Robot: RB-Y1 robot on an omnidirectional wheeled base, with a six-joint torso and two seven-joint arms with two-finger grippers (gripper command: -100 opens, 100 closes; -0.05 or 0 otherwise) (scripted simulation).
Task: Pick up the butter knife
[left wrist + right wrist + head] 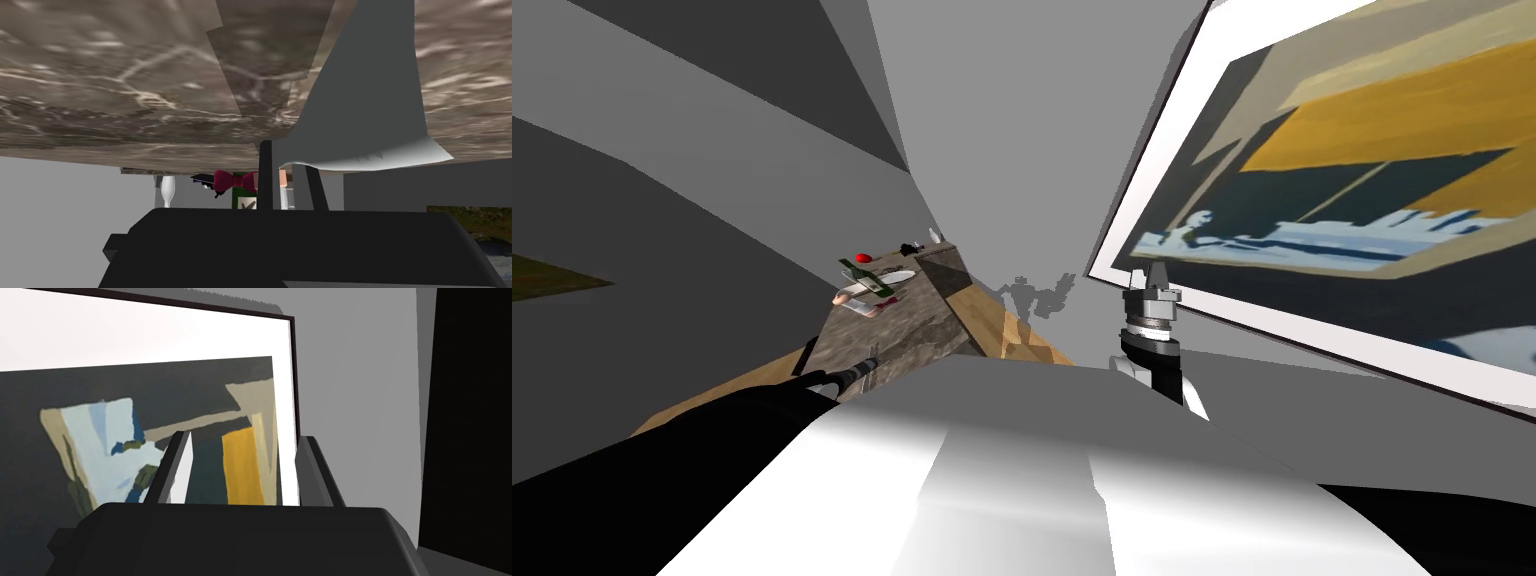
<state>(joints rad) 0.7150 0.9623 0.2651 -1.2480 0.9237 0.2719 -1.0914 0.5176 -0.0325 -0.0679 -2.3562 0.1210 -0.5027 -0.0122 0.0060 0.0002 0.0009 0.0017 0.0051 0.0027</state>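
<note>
A butter knife (pixel 365 100) with a broad light grey blade sticks out from between the two fingers of my left gripper (pixel 289 180), which is shut on its narrow end. Behind the blade spreads the brown veined tabletop (pixel 100 75), with a darker shadow patch on it. From the head view, my left gripper (pixel 864 366) is at the near end of that table (pixel 912 320), and the knife (pixel 871 352) shows as a thin sliver. My right gripper (pixel 1152 272) is raised off to the right of the table, in front of a framed picture, its fingers (pixel 176 463) apart and empty.
At the table's far end lie a red apple (pixel 861 257), a green bottle (pixel 867 277), a white plate (pixel 897 275) and a pinkish cup (pixel 844 297). Wooden floor (pixel 1012 335) shows beside the table. A large framed picture (pixel 1362 180) hangs close on the right.
</note>
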